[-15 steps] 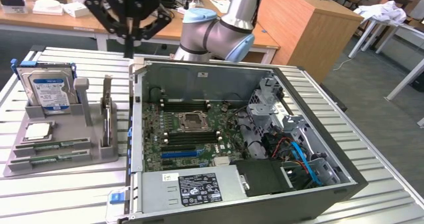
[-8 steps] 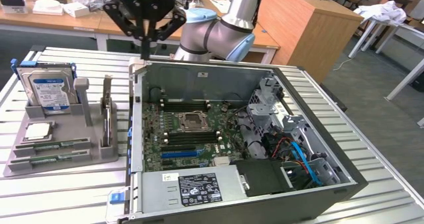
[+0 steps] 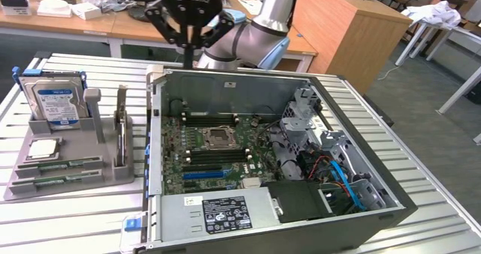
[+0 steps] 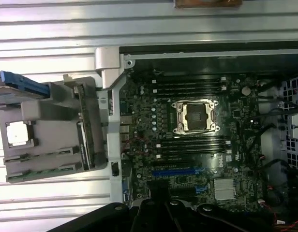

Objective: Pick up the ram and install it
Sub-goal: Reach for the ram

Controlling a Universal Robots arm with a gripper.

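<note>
Lying in the grey tray (image 3: 112, 172), the ram (image 3: 54, 165) sits untouched.

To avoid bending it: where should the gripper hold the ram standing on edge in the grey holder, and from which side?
Likely the middle of its upper edge, coming straight down. The ram stands upright on its long edge in a slot of the grey holder, so the lower edge is hidden, while both flat faces are free to pinch across.
</note>
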